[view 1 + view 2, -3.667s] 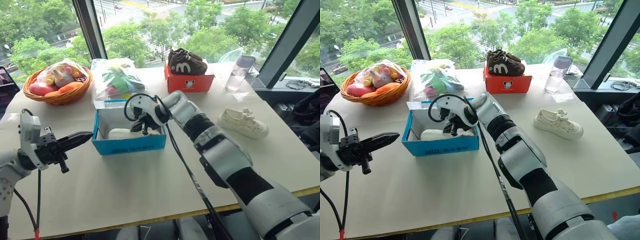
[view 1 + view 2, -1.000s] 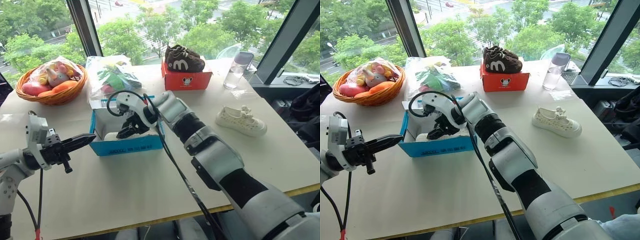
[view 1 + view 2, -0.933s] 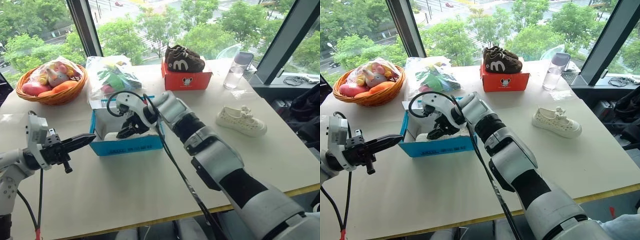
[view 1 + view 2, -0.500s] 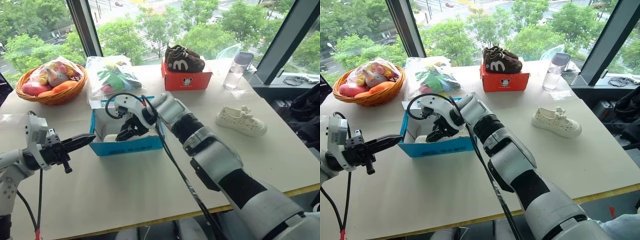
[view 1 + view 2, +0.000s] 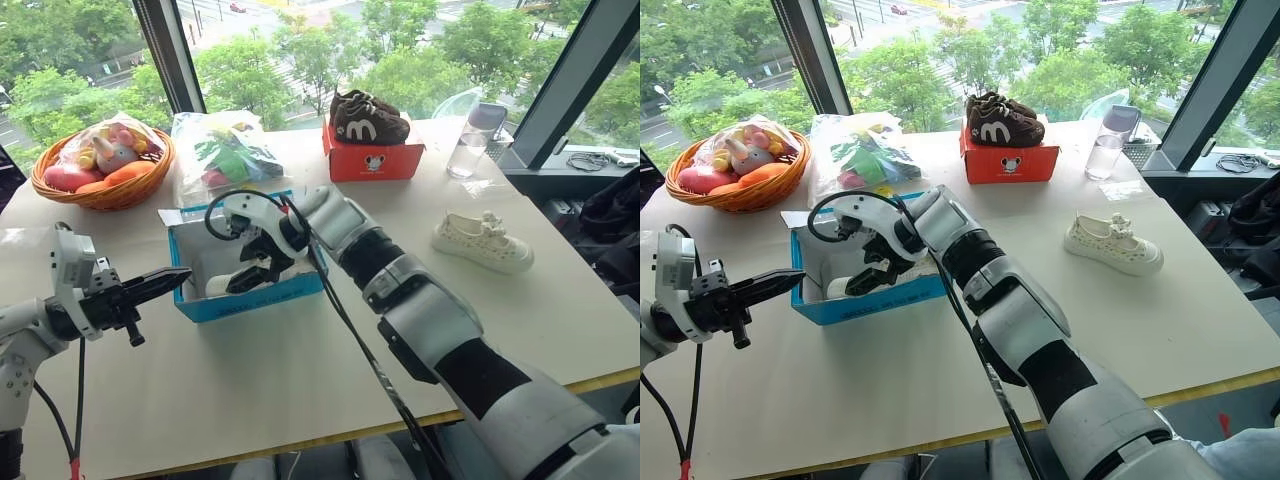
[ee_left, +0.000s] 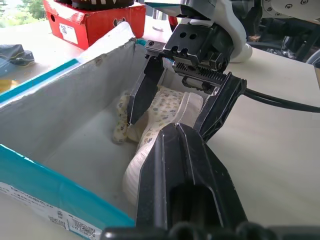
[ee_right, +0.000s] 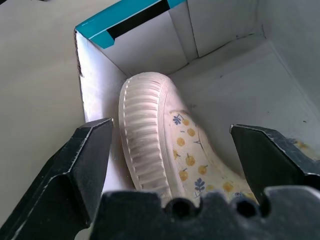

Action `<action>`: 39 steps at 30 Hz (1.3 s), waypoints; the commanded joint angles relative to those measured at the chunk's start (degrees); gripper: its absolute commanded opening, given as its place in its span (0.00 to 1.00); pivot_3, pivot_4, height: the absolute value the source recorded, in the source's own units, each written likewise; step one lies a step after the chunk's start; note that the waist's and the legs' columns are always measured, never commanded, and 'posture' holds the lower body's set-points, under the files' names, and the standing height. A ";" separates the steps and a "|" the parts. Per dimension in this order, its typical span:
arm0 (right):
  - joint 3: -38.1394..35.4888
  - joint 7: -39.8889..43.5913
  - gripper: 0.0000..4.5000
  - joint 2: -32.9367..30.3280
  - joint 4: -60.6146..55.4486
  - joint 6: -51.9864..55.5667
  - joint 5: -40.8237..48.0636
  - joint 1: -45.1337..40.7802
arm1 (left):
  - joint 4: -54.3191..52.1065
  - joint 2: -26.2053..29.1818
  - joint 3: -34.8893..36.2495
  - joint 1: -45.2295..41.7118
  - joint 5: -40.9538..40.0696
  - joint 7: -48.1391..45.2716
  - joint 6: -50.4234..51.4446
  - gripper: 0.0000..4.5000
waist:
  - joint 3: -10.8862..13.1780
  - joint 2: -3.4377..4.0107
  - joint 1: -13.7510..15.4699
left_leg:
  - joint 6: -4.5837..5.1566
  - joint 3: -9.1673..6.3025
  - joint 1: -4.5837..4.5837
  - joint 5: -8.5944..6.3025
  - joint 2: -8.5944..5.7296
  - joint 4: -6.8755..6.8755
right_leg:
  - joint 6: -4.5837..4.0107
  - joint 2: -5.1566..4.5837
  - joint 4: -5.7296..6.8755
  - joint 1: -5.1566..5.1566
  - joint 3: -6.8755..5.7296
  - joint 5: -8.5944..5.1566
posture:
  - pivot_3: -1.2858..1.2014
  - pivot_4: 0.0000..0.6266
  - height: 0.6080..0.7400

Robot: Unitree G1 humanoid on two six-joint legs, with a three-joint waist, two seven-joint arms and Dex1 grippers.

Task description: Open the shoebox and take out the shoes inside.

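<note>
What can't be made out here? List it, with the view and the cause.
- Shoe in the shoebox: in the head views the right gripper covers most of it.
- That shoe: its heel end is cut off behind the gripper body in the right wrist view.
- Shoebox lettering: too small to read, left wrist view.

right gripper [image 5: 868, 272] inside open blue shoebox [image 5: 855, 301]

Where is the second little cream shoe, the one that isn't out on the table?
It lies inside the open bright blue cardboard shoebox toward the table's left, between the spread fingers of the right claw; the cream-white sneaker rests on its side against the box wall.
</note>
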 commanded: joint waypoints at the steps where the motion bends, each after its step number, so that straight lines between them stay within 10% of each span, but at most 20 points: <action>1: 1.35 -3.32 1.00 0.20 1.01 -4.45 -2.17 1.08 | -1.31 0.69 1.37 -0.28 -0.52 0.28 -0.46 0.00 | 0.00 0.00 0.02 | 0.00 0.00 0.00 0.00 0.00 0.00 | 0.00 0.00 0.00 0.00 0.00 0.00 | 0.52 0.24 1.00; 8: 1.21 -6.96 1.00 0.13 5.74 -8.30 -3.89 1.14 | -1.37 0.76 1.44 -0.23 -0.49 0.49 -0.40 0.00 | 0.00 -0.01 0.19 | 0.00 0.00 0.00 0.00 -0.01 0.00 | -0.07 -0.01 -0.01 0.02 0.00 0.04 | 0.52 0.24 1.00; 18: 0.81 -3.22 0.31 0.48 5.25 -6.62 -3.21 0.34 | -0.23 0.76 0.61 -1.33 0.41 0.79 -0.78 0.00 | -0.01 -0.01 0.15 | 0.00 0.00 0.01 0.00 -0.01 0.02 | -0.07 -0.01 0.00 0.04 0.00 0.04 | 0.52 0.24 1.00; 39: -12.64 -6.41 0.31 -2.90 -0.04 -3.34 5.94 -5.25 | 0.04 0.75 1.03 -1.85 0.95 0.14 -1.29 0.00 | 0.00 -0.01 -0.06 | 0.00 0.00 -0.02 0.00 0.00 0.01 | -0.14 0.00 0.00 0.00 0.00 0.08 | 0.52 0.24 1.00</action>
